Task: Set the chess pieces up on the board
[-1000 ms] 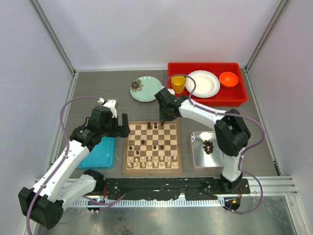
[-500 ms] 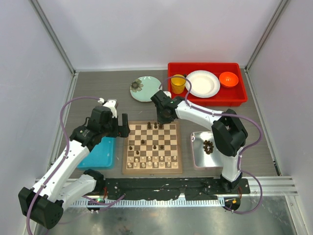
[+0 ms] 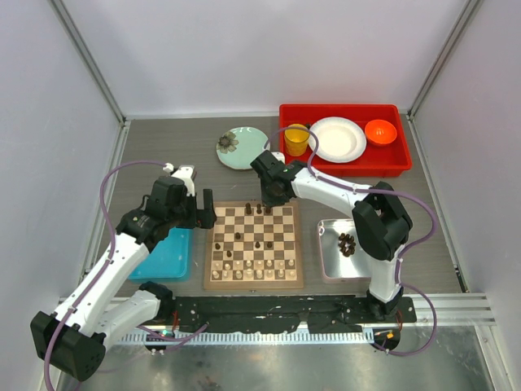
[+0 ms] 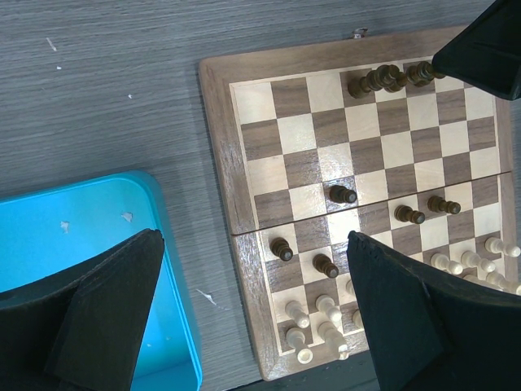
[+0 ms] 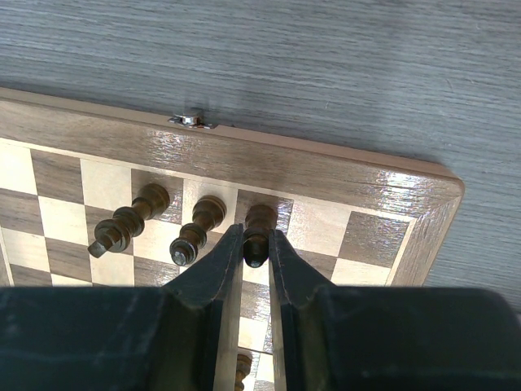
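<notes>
The wooden chessboard [image 3: 253, 244] lies at the table's middle. Pale chessmen [image 3: 252, 270] fill its near rows; dark ones [image 3: 257, 244] stand scattered mid-board. My right gripper [image 5: 254, 247] is shut on a dark chess piece [image 5: 259, 221] standing on the far row, next to two other dark pieces [image 5: 195, 228]. In the top view that gripper [image 3: 269, 199] is over the far edge. My left gripper [image 3: 203, 213] is open and empty, hovering at the board's left edge [image 4: 220, 163] over the blue tray [image 4: 98, 236].
A silver tray [image 3: 330, 252] with several dark pieces [image 3: 348, 243] sits right of the board. A red bin [image 3: 342, 159] holds a yellow cup [image 3: 296, 139], white plate [image 3: 337, 139] and orange bowl [image 3: 380, 131]. A green plate [image 3: 242, 147] lies at the back.
My right gripper moved slightly at the board's far row with the dark piece and stayed at about the same height. The left arm has not moved.
</notes>
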`<state>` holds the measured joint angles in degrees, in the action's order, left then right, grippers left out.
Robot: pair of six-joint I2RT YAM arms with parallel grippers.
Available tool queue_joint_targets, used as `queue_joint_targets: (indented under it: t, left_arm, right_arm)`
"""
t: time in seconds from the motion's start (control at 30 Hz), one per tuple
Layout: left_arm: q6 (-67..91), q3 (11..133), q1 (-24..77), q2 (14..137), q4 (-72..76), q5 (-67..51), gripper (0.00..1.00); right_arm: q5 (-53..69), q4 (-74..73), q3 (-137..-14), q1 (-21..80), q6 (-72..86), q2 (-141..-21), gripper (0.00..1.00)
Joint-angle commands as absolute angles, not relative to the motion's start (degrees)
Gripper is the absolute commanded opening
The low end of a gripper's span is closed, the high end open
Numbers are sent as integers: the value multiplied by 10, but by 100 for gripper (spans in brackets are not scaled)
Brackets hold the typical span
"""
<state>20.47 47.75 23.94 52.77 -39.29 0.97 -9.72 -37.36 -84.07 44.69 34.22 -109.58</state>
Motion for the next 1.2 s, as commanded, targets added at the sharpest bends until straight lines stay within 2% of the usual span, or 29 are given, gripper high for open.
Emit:
queue_joint_targets:
  t: [0.0,0.9,1.0,1.17]
  left_arm:
    - [195,477,241,526,-379,2,100]
    - [195,477,241,525,-378,2,99]
    - [195,477,242,525,-379,2,100]
    - [194,477,242,526,-379,2,100]
  right_arm:
    - [-103,-390,-855,453,338,-1087,1]
    - [-96,-394,-846,455,337,-1084,4]
    - [-95,-394,-846,455,337,-1085,8]
    - [-90,-386,-845,455,339,-1085,22]
